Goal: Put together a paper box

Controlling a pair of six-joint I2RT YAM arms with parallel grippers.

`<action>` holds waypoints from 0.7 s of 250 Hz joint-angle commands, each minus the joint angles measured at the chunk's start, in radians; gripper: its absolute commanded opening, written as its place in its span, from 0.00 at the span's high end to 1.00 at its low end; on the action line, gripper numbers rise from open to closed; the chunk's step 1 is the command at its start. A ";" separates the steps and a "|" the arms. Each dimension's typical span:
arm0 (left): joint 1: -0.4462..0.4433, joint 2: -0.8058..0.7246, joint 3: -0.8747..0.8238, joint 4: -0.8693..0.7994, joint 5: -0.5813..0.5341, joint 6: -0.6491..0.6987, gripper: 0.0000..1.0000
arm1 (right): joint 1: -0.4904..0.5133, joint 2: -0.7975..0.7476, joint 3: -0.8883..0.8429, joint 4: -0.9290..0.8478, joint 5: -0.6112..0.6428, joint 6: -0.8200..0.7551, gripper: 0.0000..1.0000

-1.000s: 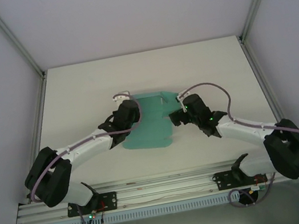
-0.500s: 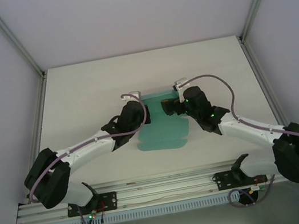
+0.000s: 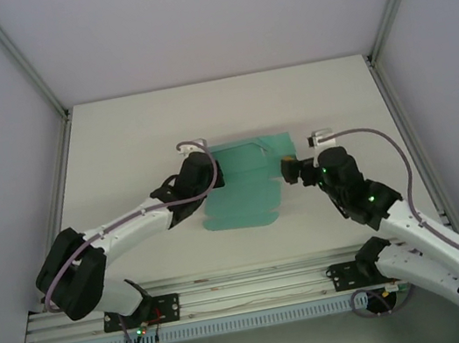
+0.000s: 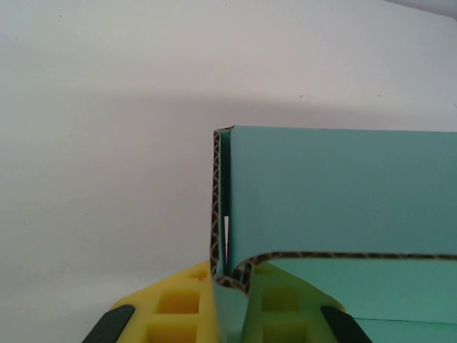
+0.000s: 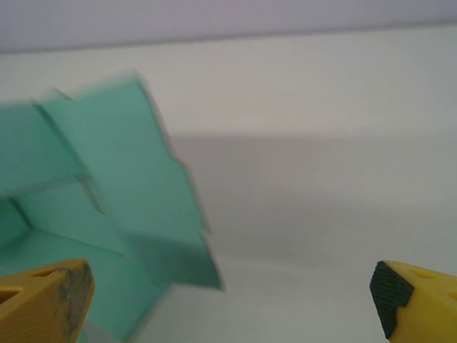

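Note:
The paper box (image 3: 248, 184) is a teal-green die-cut card sheet lying mid-table, with some flaps raised. My left gripper (image 3: 212, 174) is shut on its left edge; in the left wrist view the yellow fingers (image 4: 182, 307) pinch a folded card flap (image 4: 232, 300), and a card wall (image 4: 335, 189) stands upright beyond them. My right gripper (image 3: 287, 168) is open just off the sheet's right edge. In the right wrist view its yellow fingertips (image 5: 43, 300) stand far apart with nothing between them, and the blurred green flaps (image 5: 114, 193) lie to the left.
The white table (image 3: 118, 147) is walled on both sides by grey panels with metal posts (image 3: 394, 98). An aluminium rail (image 3: 251, 292) carrying both arm bases runs along the near edge. Purple cables (image 3: 374, 133) loop over the arms.
My right arm has swung out to the right, away from the sheet, its gripper staying open. The left gripper has kept its hold while the sheet shifted slightly.

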 commanded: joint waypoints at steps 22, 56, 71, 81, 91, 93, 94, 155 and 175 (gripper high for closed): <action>0.012 -0.042 -0.016 0.028 0.124 0.093 1.00 | -0.040 -0.018 -0.052 0.001 0.030 0.026 0.00; 0.011 -0.054 -0.037 0.050 0.205 0.154 1.00 | -0.107 0.037 -0.027 0.043 -0.094 0.019 0.03; 0.011 -0.066 -0.064 0.091 0.241 0.171 1.00 | -0.139 0.081 -0.010 0.031 -0.162 0.010 0.08; 0.011 -0.075 -0.076 0.109 0.261 0.169 1.00 | -0.158 0.114 -0.002 0.020 -0.219 -0.001 0.11; 0.012 -0.084 -0.085 0.129 0.275 0.168 1.00 | -0.172 0.149 0.007 0.015 -0.278 -0.019 0.13; 0.012 -0.086 -0.086 0.133 0.279 0.168 1.00 | -0.174 0.156 0.007 0.015 -0.289 -0.023 0.13; 0.012 -0.087 -0.088 0.135 0.282 0.169 1.00 | -0.175 0.159 0.007 0.016 -0.294 -0.024 0.13; 0.012 -0.102 -0.089 0.188 0.341 0.160 1.00 | -0.186 0.284 0.009 0.199 -0.628 -0.109 0.18; 0.013 -0.096 -0.086 0.201 0.362 0.149 1.00 | -0.187 0.324 0.016 0.260 -0.639 -0.093 0.18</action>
